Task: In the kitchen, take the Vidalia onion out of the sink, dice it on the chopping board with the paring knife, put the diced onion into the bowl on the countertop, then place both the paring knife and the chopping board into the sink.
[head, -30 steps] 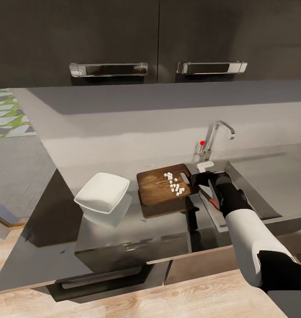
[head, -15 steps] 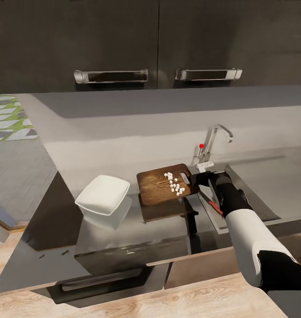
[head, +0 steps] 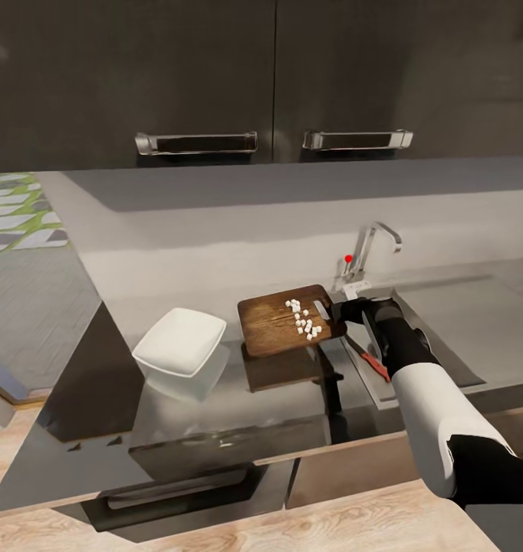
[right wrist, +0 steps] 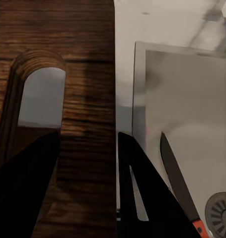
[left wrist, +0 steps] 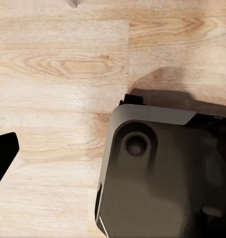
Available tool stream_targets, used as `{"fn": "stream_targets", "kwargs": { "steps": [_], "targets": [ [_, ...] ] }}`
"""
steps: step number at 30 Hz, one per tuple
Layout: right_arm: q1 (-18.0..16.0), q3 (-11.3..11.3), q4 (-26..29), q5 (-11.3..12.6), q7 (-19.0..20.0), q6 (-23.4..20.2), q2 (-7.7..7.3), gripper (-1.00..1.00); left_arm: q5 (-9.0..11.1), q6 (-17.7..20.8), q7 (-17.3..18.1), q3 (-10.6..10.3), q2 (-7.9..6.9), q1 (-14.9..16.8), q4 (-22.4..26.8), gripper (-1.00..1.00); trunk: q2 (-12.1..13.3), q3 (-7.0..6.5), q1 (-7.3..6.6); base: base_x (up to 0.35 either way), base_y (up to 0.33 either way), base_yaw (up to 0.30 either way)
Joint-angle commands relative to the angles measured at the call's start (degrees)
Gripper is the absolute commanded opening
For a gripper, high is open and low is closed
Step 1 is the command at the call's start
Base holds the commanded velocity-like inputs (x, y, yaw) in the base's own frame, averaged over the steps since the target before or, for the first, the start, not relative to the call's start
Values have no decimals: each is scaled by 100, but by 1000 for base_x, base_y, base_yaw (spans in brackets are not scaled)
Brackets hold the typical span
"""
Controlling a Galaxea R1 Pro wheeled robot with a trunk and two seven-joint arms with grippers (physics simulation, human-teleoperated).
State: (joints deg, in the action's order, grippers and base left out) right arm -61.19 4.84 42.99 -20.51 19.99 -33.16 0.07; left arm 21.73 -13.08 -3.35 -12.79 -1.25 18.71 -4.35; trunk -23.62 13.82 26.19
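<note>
- The bowl, sink and faucet slide down a bit in the head view compared to a second ago while the board stays put in it, so the board is moving with the robot, and the right tool stays parked at the chopping board's handle end.
- Chopping board is held up above the counter just beside the sink, on the side away from the drainboard, with its slot end nearest the basin.
- Diced onion, little white cubes, sits on the board in a loose line near the slot end.
- Right tool's two dark fingers straddle the board's edge by the slot in the wrist view. They're actually pinching the wood.
- Paring knife is already down in the sink, red handle toward the robot, blade pointing toward the faucet.
- Bowl is on the far side of the board from the sink, well apart from it, with nothing white showing inside.
- Left tool hangs over wooden floor; one dark fingertip shows, so no call on its state.
</note>
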Motion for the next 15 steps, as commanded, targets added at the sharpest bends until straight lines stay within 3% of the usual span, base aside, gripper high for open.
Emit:
{"fn": "stream_targets", "kwargs": {
  "steps": [1,7,15],
  "targets": [
    [-3,17,8,-58,49,-20,2,-100,33,-33,-4,-48,3,10,-22,100,-10,1,3,0,0,0],
    [-1,6,8,-81,49,-56,8,-100,33,-36,-3,-48,2,10,-22,100,-10,-51,3,0,0,0],
    [-6,-229,8,-85,49,-193,3,-100,33,-35,-3,-48,2,10,-22,100,-10,-116,3,0,10,0]
  ]
}}
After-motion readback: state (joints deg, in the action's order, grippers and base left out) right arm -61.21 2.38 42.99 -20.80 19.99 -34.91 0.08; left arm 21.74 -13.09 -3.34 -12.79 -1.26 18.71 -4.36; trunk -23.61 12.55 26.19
